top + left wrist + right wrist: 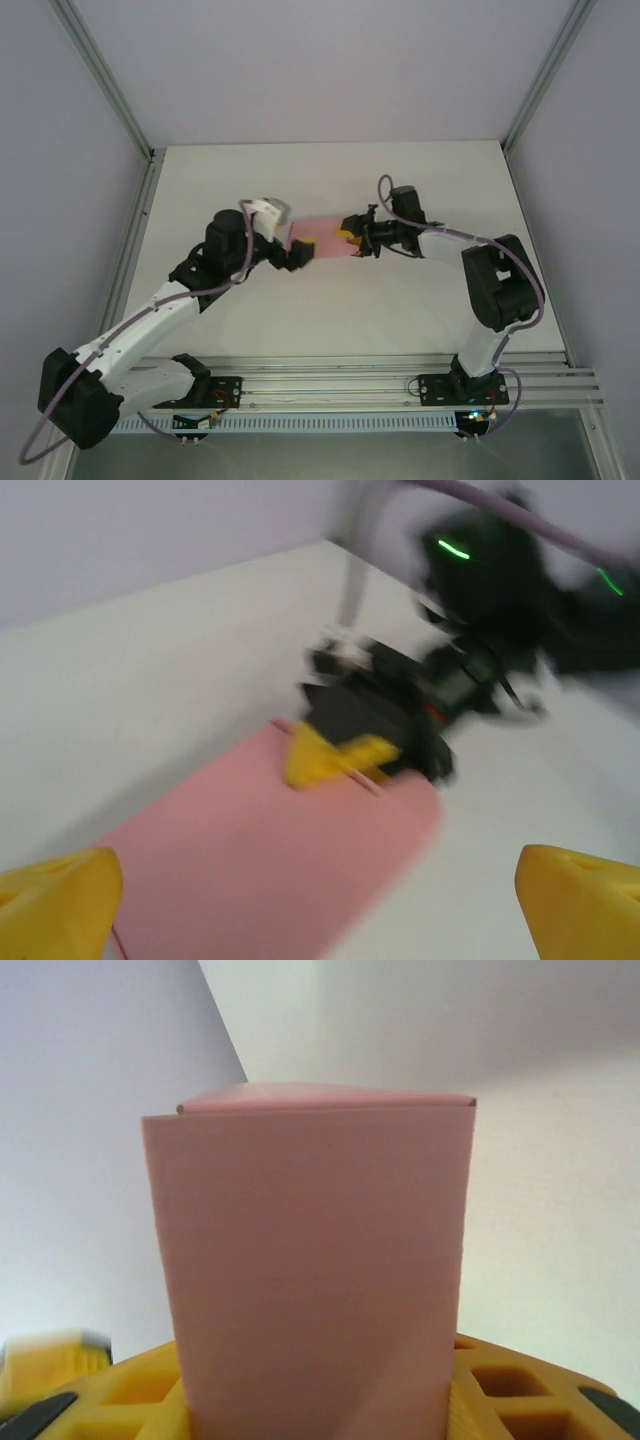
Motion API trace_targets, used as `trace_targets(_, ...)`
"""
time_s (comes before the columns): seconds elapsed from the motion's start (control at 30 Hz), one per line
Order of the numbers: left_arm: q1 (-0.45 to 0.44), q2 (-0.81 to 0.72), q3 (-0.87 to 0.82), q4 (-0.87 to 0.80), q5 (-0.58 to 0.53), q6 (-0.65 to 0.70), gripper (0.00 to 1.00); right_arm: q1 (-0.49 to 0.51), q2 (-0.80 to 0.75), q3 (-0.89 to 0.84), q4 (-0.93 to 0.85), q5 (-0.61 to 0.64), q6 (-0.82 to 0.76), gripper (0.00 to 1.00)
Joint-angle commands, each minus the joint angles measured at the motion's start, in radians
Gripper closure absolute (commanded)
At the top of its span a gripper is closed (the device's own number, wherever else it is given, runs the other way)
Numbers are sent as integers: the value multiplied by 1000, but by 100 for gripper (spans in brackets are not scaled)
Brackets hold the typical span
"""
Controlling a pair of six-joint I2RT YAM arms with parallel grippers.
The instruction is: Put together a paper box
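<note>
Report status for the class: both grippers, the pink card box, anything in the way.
Right gripper shut on one end of the pink thin-card paper box. Left gripper open at its other end. Nothing seen blocking.

Bright even diffuse light, faint soft shadows, left wrist view motion-blurred, top view sharp

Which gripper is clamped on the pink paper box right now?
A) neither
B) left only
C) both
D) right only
D: the right gripper pinches the end of the paper box, while the left gripper has its fingers wide apart, not closed on it.
</note>
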Motion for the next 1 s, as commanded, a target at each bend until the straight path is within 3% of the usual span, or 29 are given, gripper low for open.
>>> trace_targets(0.0,-75,36,96,-365,-65,501,0,-31,-63,62,-210,-99,133,61)
trace_targets(0.13,-133,120,154,-423,-301,650,0,-56,-107,103,-384,-151,115,62)
trace_targets(0.2,-140,143,169,-427,-346,694,0,-58,-128,102,-416,-168,127,62)
trace_targets(0.4,-141,158,141,-332,-309,779,3,-59,-175,76,-456,-209,159,64)
trace_targets(0.53,-140,202,172,-324,-284,767,10,-59,-199,61,-473,-218,167,64)
trace_targets(0.63,-141,227,193,-334,-253,764,20,-59,-192,61,-464,-227,173,64)
trace_targets(0.8,-143,233,209,-314,-204,751,45,-60,-171,62,-481,-233,158,64)
trace_targets(0.97,-142,204,180,-254,-181,749,59,-61,-156,71,-488,-232,136,57)
